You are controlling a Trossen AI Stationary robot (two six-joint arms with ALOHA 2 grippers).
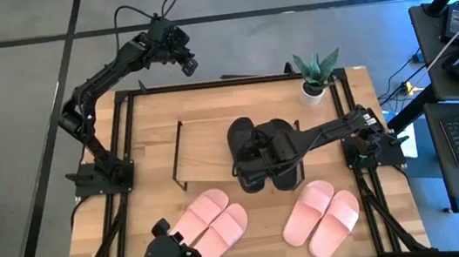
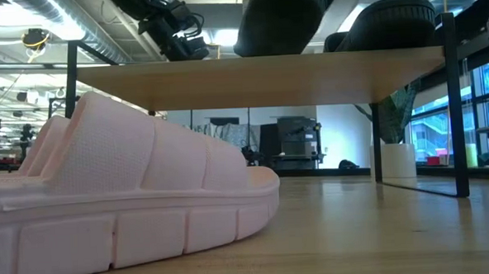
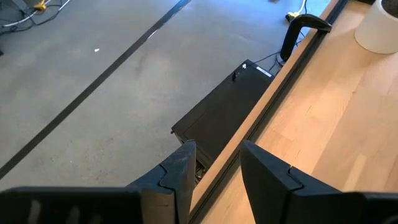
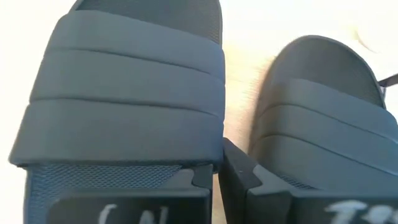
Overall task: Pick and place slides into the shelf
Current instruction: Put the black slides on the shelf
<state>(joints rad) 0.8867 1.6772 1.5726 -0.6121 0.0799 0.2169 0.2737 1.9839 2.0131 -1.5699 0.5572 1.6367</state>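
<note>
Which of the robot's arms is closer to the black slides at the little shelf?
The right. The right gripper sits right at the black slides at the shelf. The left gripper hangs far off, beyond the table's back edge.

The shelf (image 1: 206, 149) stood at the middle of the tabletop: a rectangular light wood top board on thin black wire legs. One matte black slide (image 1: 260, 151) lay on the right part of the board, and the right gripper held the other just above the board, left of it, soles down, wide ribbed straps up; the left part of the board was bare. In the right wrist view the two black slides (image 4: 124, 93) were just beside each other with a narrow strip of board between them. One light pink pair (image 1: 209, 225) lay on the tabletop near the front edge, left of centre, angled. The other light pink pair (image 1: 321, 216) lay front right, likewise angled. In the low view one pink slide (image 2: 123, 200) rested sole-down before the shelf.
</note>
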